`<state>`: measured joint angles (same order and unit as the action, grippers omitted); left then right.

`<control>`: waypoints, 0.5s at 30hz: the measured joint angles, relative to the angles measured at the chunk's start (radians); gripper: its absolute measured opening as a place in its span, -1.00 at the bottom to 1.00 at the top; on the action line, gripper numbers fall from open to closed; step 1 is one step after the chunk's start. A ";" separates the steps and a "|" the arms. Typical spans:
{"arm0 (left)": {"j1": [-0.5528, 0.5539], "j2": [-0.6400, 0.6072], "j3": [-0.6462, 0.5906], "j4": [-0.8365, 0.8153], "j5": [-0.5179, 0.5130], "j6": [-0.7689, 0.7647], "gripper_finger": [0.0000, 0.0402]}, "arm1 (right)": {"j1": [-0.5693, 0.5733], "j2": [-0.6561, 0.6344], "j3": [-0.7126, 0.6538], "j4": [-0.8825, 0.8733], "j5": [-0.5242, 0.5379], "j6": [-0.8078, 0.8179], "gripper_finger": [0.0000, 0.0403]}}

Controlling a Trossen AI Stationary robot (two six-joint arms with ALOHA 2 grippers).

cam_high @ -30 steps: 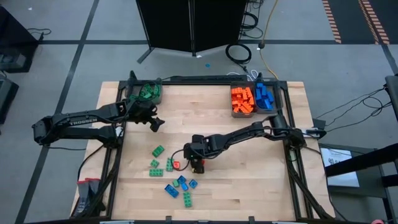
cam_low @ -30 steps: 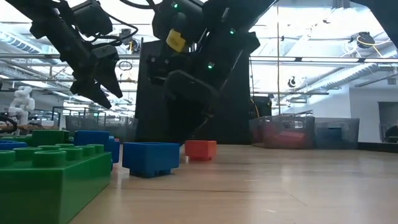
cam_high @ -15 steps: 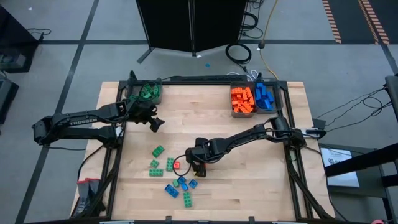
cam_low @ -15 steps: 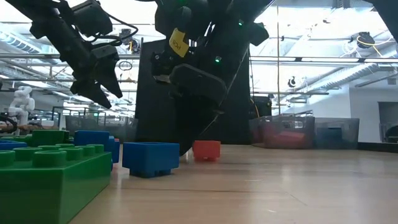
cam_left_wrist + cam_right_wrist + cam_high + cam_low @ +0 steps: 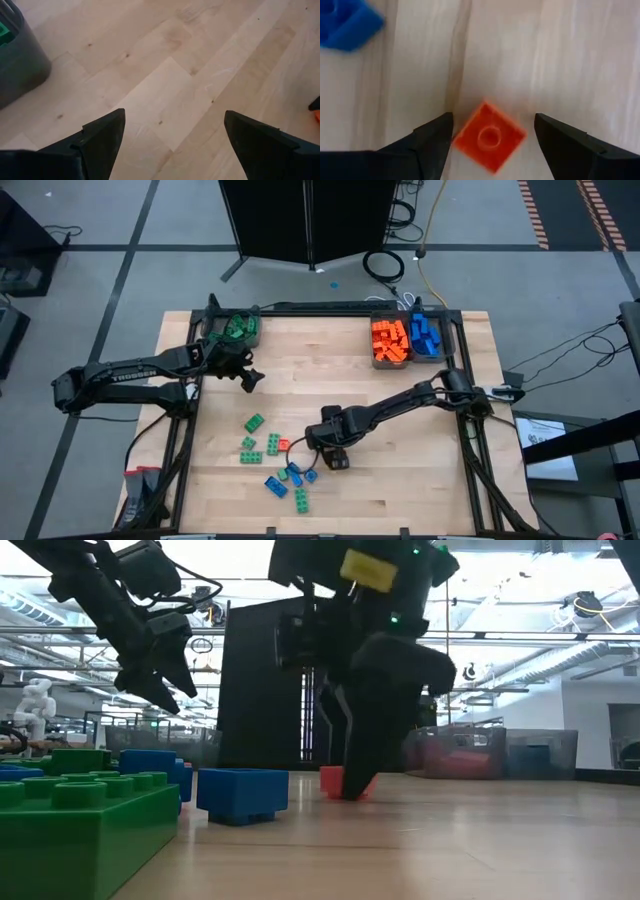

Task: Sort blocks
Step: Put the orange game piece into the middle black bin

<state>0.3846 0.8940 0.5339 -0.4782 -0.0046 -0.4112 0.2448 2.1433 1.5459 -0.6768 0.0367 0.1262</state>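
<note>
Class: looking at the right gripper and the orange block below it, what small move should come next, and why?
Probably close the jaws. The right gripper is down at the table with its open jaws on either side of the orange block, which lies between them but is not yet gripped.

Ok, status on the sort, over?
Right gripper open, down at the table, jaws either side of one orange block, not gripped. Left gripper open, empty, raised near the green bin. Blue block close by, not obstructing.
</note>
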 joint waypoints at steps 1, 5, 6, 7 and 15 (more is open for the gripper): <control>0.000 0.000 0.000 0.000 0.000 0.001 0.71 | 0.004 -0.005 0.000 0.002 0.002 -0.006 0.36; 0.000 0.003 0.000 0.005 -0.001 0.002 0.71 | 0.016 -0.012 0.001 -0.007 0.007 -0.012 0.36; 0.000 0.003 0.000 0.005 -0.001 0.002 0.71 | 0.016 -0.012 0.001 -0.006 0.007 -0.012 0.36; 0.000 0.002 0.000 0.009 -0.001 0.002 0.71 | 0.015 -0.012 0.001 -0.006 0.008 -0.015 0.36; 0.000 0.003 0.000 0.027 -0.012 0.002 0.71 | 0.013 -0.012 0.002 -0.018 0.017 -0.010 0.08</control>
<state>0.3847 0.8966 0.5339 -0.4514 -0.0162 -0.4095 0.2581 2.1311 1.5478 -0.6947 0.0540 0.1162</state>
